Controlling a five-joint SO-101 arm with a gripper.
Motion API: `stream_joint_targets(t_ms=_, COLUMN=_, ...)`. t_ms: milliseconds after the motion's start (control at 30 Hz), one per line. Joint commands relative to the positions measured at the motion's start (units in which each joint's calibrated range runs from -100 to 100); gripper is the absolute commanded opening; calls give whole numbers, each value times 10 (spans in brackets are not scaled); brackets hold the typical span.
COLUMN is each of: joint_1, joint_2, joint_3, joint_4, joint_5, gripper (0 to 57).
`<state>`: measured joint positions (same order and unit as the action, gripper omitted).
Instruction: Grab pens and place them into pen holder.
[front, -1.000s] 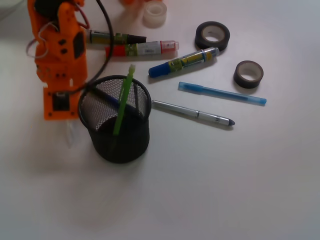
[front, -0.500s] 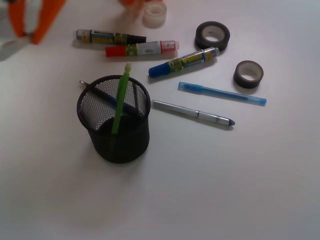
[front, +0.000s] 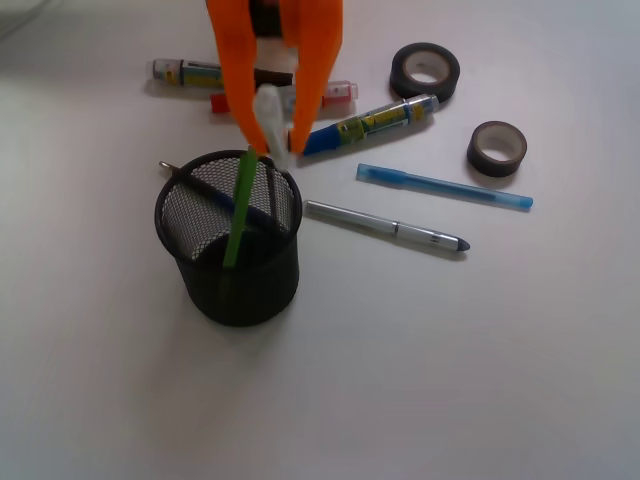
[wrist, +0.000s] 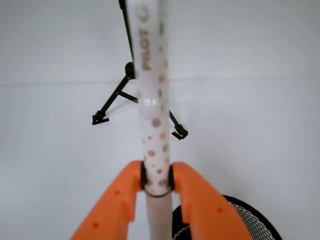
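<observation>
gripper (front: 272, 135) is up over the back rim of the holder (front: 232, 270) and it's clamped on the white pen (wrist: 152, 100), and the danger is right there: the pen's lower end (front: 272, 135) looks to hang at the rim rather than over the mouth, so a release now could clip the mesh and send it bouncing out onto the table (front: 450, 380) among the markers (front: 365, 124). the green pen (front: 239, 208) leaning up out of the holder could also knock it aside on the way in. wrist view shows it plainly: both orange jaws pinch the dotted white barrel low down, most of its length sticking out past the tips, so it may pivot in the grip. the blue pen (front: 445, 187) and silver pen (front: 388, 226) lie right of the holder toward the table's right edge, waiting. a dark pen (front: 205, 190) leans inside the holder too.
</observation>
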<state>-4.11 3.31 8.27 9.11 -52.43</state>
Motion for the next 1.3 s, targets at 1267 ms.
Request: stream_joint_targets(t_ms=1267, joint_1=139, joint_2=-258, joint_3=171, joint_4=412, joint_5=274, gripper=219)
